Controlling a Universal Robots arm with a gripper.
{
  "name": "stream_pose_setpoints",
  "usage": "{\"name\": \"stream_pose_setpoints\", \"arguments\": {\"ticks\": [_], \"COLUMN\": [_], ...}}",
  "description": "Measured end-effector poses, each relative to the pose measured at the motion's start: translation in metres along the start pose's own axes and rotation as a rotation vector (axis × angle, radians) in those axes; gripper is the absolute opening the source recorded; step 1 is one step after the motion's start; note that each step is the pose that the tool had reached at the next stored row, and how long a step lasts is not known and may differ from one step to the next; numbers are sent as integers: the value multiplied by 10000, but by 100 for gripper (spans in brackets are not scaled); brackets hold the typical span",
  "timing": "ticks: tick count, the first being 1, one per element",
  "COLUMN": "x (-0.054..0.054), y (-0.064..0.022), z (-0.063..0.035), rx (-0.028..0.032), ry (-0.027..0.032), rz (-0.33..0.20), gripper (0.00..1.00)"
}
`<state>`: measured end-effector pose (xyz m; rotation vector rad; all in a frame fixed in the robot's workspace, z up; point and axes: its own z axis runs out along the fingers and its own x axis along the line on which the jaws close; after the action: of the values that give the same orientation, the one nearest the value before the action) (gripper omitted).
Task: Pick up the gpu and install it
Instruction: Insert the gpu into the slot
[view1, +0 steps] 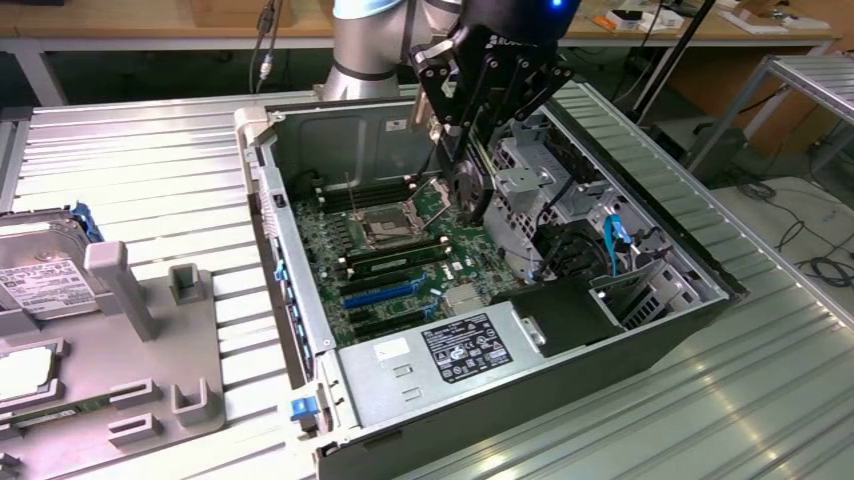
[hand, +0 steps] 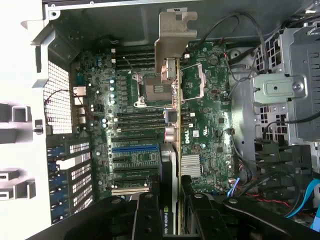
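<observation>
Wrist view: with end effector (hand: 170, 200) clamped on gpu (hand: 169, 165), hold it upright and at right angles to the blue expansion slot (hand: 135, 149).

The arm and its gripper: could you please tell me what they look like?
The arm is a silver-grey metal cylinder with a pale blue ring at its joint. The gripper is black and built of jointed bar linkages. Its fingers are black too. A blue light glows on the black wrist above it.
</observation>
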<state>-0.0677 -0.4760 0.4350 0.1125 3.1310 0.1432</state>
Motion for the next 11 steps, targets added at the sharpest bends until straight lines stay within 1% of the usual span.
{"name": "stream_pose_setpoints", "arguments": {"ticks": [11], "x": [0], "y": [0], "z": [0], "rx": [-3], "ry": [8], "rz": [-84], "gripper": [27]}}
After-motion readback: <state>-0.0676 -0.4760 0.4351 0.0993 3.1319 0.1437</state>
